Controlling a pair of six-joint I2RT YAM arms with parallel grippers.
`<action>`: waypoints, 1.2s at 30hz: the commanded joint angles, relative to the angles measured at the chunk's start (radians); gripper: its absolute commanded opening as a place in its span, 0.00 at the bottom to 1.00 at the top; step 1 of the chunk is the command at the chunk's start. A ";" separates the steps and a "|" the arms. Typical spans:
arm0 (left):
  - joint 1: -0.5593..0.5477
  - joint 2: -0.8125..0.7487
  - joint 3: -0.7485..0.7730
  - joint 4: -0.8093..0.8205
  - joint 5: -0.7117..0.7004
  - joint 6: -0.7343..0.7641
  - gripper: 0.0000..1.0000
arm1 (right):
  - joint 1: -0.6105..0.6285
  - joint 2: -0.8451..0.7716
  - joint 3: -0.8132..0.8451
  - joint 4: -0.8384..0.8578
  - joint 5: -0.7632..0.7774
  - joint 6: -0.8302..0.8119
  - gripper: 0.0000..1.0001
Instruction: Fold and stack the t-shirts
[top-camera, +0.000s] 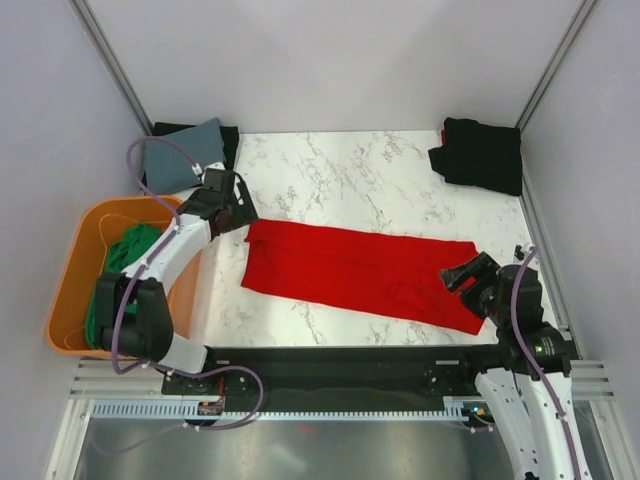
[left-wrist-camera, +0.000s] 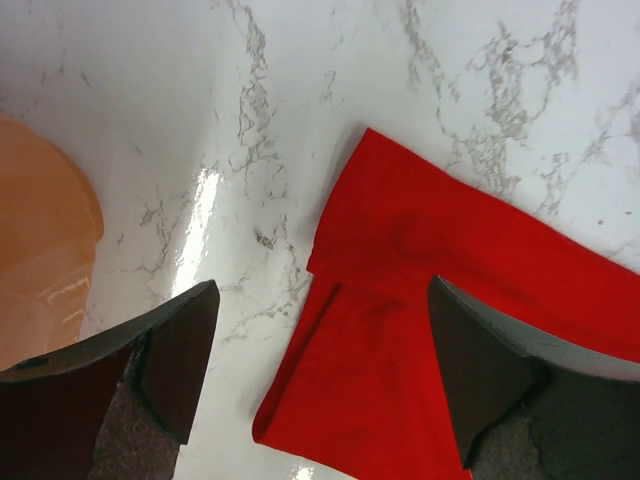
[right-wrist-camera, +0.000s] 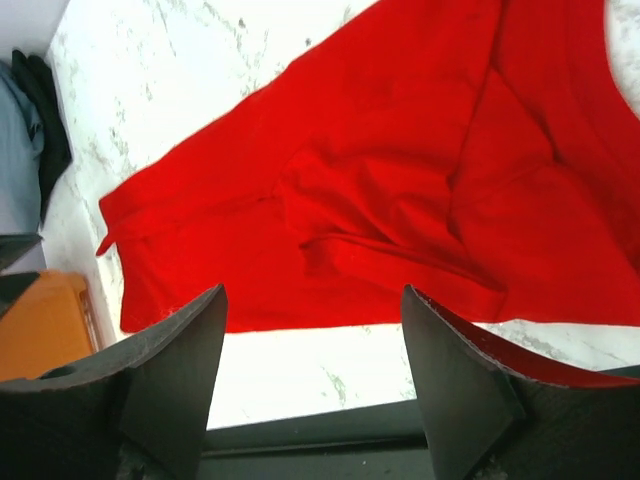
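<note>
A red t-shirt (top-camera: 355, 270) lies folded into a long strip across the marble table (top-camera: 330, 170). My left gripper (top-camera: 232, 205) is open and empty, just above the shirt's far left corner (left-wrist-camera: 400, 340). My right gripper (top-camera: 462, 275) is open and empty over the shirt's right end, near the table's front edge; the shirt fills the right wrist view (right-wrist-camera: 380, 200). A folded grey and black stack (top-camera: 190, 145) sits at the far left corner. A folded black shirt (top-camera: 480, 155) sits at the far right corner.
An orange basket (top-camera: 80, 250) holding a green shirt (top-camera: 125, 250) stands off the table's left side. Grey walls enclose the table on the left, right and back. A black rail (top-camera: 340, 360) runs along the near edge.
</note>
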 joint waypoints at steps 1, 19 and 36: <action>-0.009 -0.070 0.007 0.035 -0.010 -0.002 0.91 | -0.002 0.086 0.001 0.115 -0.081 0.010 0.78; -0.290 0.300 0.062 0.038 0.122 -0.050 0.81 | 0.041 1.054 -0.025 0.595 -0.199 0.050 0.78; -0.533 -0.026 -0.387 0.064 0.267 -0.507 0.77 | 0.123 2.103 1.232 0.221 -0.225 -0.185 0.77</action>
